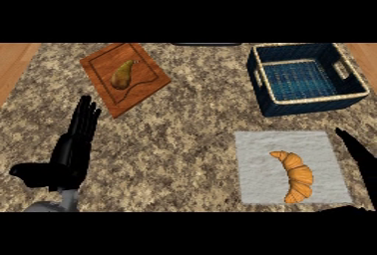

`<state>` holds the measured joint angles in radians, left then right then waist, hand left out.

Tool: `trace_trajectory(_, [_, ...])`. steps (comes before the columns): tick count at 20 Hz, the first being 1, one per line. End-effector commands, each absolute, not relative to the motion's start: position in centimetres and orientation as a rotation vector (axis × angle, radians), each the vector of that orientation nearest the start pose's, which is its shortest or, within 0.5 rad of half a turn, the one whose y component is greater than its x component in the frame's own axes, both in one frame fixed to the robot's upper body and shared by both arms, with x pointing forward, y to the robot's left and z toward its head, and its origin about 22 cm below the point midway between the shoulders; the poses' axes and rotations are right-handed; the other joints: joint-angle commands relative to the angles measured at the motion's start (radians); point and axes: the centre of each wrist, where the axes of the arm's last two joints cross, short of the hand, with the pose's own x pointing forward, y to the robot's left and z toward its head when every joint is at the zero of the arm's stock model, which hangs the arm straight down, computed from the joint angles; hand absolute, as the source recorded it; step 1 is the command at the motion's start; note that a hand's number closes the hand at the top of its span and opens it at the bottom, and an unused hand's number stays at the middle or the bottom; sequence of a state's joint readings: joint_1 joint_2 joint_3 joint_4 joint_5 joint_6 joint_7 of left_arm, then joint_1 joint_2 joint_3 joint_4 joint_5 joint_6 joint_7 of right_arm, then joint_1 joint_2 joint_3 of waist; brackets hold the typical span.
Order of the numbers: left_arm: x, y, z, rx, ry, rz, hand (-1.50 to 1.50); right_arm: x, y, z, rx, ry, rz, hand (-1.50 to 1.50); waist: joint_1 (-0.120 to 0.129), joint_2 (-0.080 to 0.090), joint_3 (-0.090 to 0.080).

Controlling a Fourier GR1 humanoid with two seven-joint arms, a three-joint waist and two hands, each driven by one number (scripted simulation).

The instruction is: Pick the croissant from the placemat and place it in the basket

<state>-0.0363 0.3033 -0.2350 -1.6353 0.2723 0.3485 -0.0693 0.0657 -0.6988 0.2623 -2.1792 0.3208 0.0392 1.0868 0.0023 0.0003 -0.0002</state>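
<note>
An orange croissant (294, 176) lies lengthwise on the pale grey placemat (258, 149) at the lower right of the counter. Beyond the mat, at the upper right, stands a dark blue basket (268, 90) with a tan rim and nothing inside. My right hand (361, 155) shows only as straight dark fingers at the right edge, just right of the placemat and apart from the croissant. My left hand (76, 139) rests open at the lower left with its fingers pointing up, far from both.
A wooden cutting board (143, 87) with a brownish pear (123, 74) on it lies tilted at the upper left. The speckled stone counter is bordered by wooden strips at both sides. A dark object peeks in at the top edge.
</note>
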Motion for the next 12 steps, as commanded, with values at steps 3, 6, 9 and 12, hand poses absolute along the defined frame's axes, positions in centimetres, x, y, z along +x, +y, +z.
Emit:
trace_trajectory(3, [22.8,23.3,3.0,0.103,-1.677,0.043,0.00,18.0,-26.0,12.9,-0.865,-0.833,0.589,-1.50,-0.004,-0.002,0.000])
trace_trajectory(6, [25.7,23.1,2.5,0.080,-1.670,0.060,0.00,19.5,-24.6,12.2,-0.882,-0.862,0.596,-1.50,-0.004,0.000,0.000])
trace_trajectory(9, [24.3,24.0,1.3,0.086,-1.674,0.060,0.00,20.6,-23.8,12.4,-0.882,-0.848,0.573,-1.50,0.000,0.000,0.000])
trace_trajectory(12, [24.0,22.2,1.9,0.096,-1.668,0.069,0.00,20.6,-23.7,10.7,-0.870,-0.850,0.586,-1.50,-0.002,0.000,0.000])
